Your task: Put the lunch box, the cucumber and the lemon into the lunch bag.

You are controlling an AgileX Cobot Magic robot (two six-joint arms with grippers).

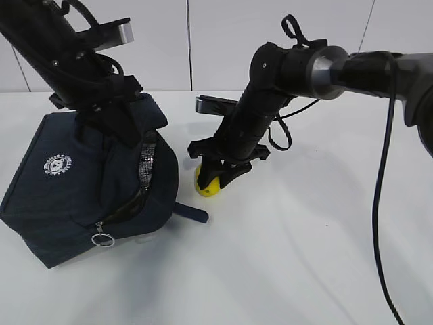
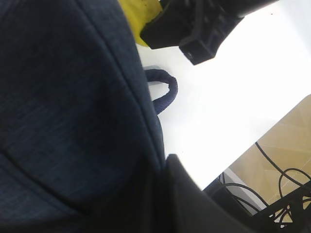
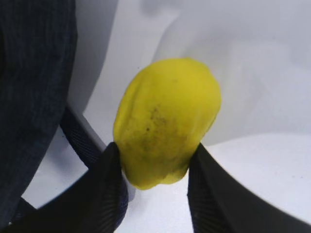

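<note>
The navy lunch bag point(image 1: 74, 196) stands on the white table at the left, its zipper partly open. My left gripper point(image 1: 120, 132) is shut on the fabric at the bag's top; in the left wrist view the fabric point(image 2: 73, 111) fills the left half of the frame against one finger point(image 2: 194, 204). My right gripper point(image 1: 214, 181) is shut on the yellow lemon point(image 1: 208, 187) at table level, just right of the bag. In the right wrist view the lemon point(image 3: 165, 121) sits between both fingers point(image 3: 107, 184). The lemon also shows in the left wrist view point(image 2: 136, 14). The lunch box and the cucumber are out of view.
A navy loop handle point(image 1: 193, 213) lies on the table between the bag and the lemon; it also shows in the left wrist view point(image 2: 163, 90) and the right wrist view point(image 3: 80, 136). The zipper's ring pull point(image 1: 103, 238) hangs at the front. The table edge point(image 2: 243, 150) is near.
</note>
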